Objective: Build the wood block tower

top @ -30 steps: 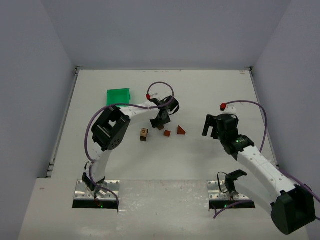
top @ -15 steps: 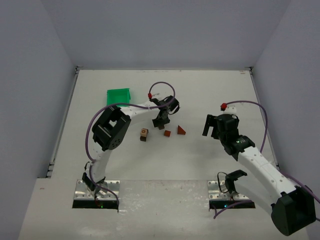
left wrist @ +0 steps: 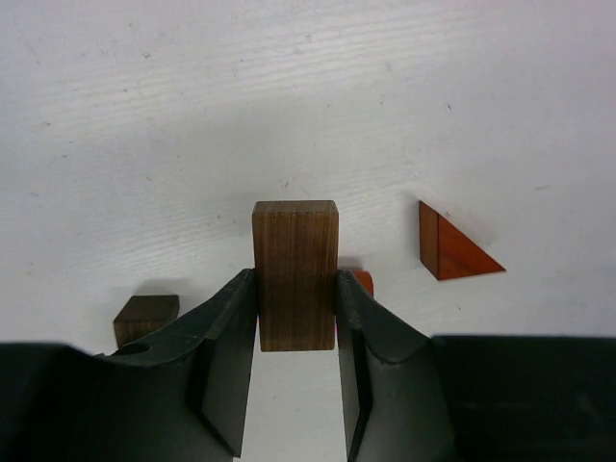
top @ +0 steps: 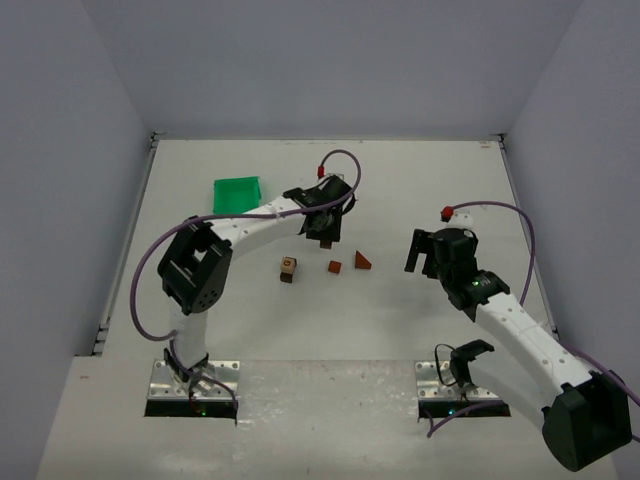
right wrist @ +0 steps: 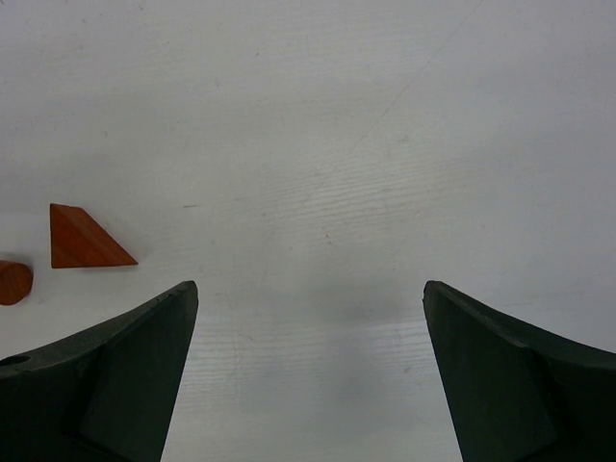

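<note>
Step in hand: the first pick of the build, with no tower yet standing on the counter (top: 420,180); three pieces lie loose near its middle and a fourth is in the grip of the left arm (top: 250,225), which reaches out over the far side of that group; the right arm (top: 510,320) stands off to the right, well apart from the pieces; the green bin (top: 237,193) at far left plays no part.

Pieces, by size: the dark brown bar (left wrist: 295,274) is held nearer level than upright, and appears raised off the counter, though the views do not settle this; the reddish wedge (top: 362,260) lies flat to the right; the cube (top: 288,268) sits to the left; a small reddish round piece (top: 335,267) lies between them, nearly hidden behind the bar in the left wrist view.

Next move, as judged: carry the bar to a chosen base, most likely the cube, and set it down square; the bar is long and narrow, so it needs a level descent and a clean release, or it will topple; the round piece just beside the path is easily knocked.

Fingers: the left fingers (left wrist: 226,337) are clamped on the bar's two long sides, with part of it reaching out past the tips; the right fingers (right wrist: 125,366) are spread fully apart, holding and touching nothing, with bare counter between them and the wedge off to their left.
</note>
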